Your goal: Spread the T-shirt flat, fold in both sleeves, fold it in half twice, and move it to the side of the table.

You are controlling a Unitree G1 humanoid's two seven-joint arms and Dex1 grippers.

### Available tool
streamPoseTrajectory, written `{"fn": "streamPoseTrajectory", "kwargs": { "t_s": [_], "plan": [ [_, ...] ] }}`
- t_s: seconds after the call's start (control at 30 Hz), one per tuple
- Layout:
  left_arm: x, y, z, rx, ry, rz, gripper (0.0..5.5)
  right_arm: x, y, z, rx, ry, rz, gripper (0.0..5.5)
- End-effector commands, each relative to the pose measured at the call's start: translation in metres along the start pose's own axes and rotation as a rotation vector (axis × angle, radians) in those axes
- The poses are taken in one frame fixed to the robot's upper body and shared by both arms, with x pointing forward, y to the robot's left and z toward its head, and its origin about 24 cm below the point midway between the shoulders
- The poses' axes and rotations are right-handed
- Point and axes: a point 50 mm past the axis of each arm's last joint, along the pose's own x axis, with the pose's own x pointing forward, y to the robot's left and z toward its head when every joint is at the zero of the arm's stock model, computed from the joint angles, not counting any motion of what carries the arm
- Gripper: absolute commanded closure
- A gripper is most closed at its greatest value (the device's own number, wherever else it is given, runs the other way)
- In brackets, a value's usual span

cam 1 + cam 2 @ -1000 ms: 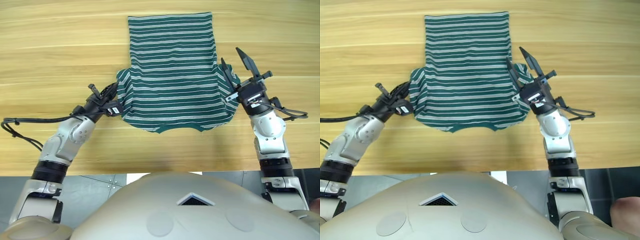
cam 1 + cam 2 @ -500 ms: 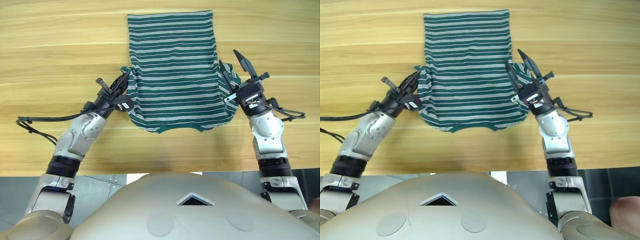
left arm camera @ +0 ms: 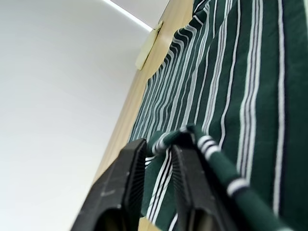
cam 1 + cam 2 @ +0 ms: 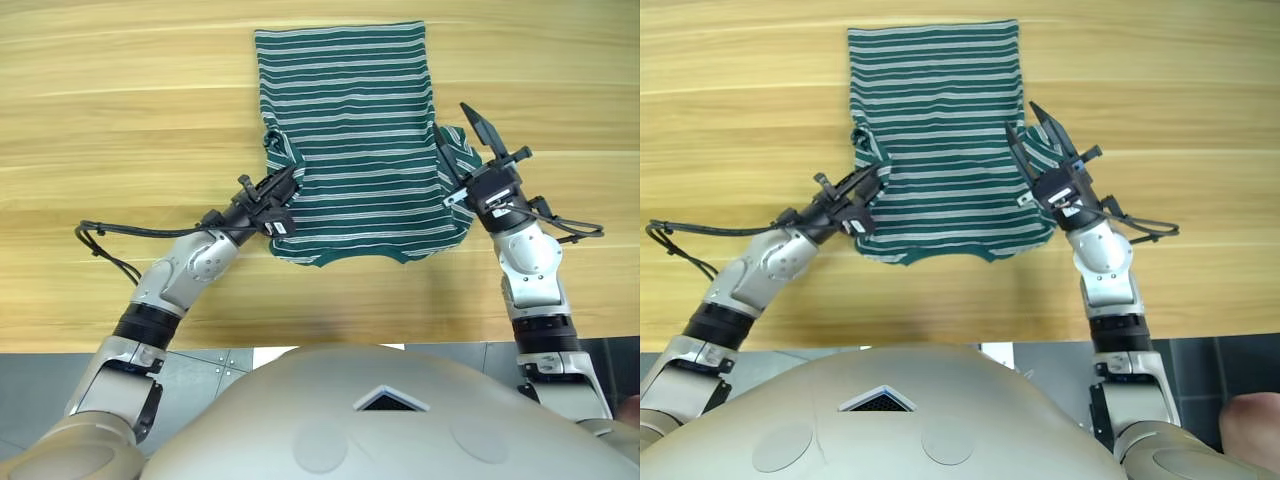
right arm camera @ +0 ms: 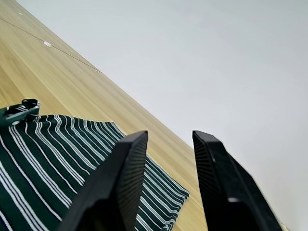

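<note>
On the wooden bench [image 4: 120,120] the green striped T-shirt [image 4: 345,110] lies at centre, hem far, collar near. Left hand [image 4: 278,192] is opening on the left sleeve [image 4: 282,150], which is drawn in over the body. Right hand [image 4: 460,140] is part open, gripping nothing, at the right sleeve [image 4: 458,168] edge. Wide wood stretches along both side edges.

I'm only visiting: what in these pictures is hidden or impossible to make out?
Right sleeve: in the head views the right gripper overlaps it, so contact is unclear.
T-shirt underside: covered by its own cloth.
Left sleeve: partly covered by the left gripper; the left wrist view's edge cuts off the rest.
</note>
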Motion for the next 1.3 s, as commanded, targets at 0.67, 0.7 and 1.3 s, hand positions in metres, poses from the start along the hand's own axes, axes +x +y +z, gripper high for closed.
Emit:
{"fn": "streamPoseTrajectory", "kwargs": {
  "t_s": [0.67,0.7,1.3],
  "plan": [
    [-0.034,0.004,-0.003,-0.004,0.072,0.036,1.06,-0.071,-0.058,-0.038,-0.814,0.514,0.305,3.75],
    [-0.033,0.011,0.000,0.006,0.058,0.074,1.04,-0.077,-0.046,-0.045,-0.791,0.544,0.353,3.75],
    [-0.034,0.027,0.016,0.061,0.002,0.203,1.04,-0.094,-0.025,-0.058,-0.776,0.625,0.538,3.75]
  ]
}}
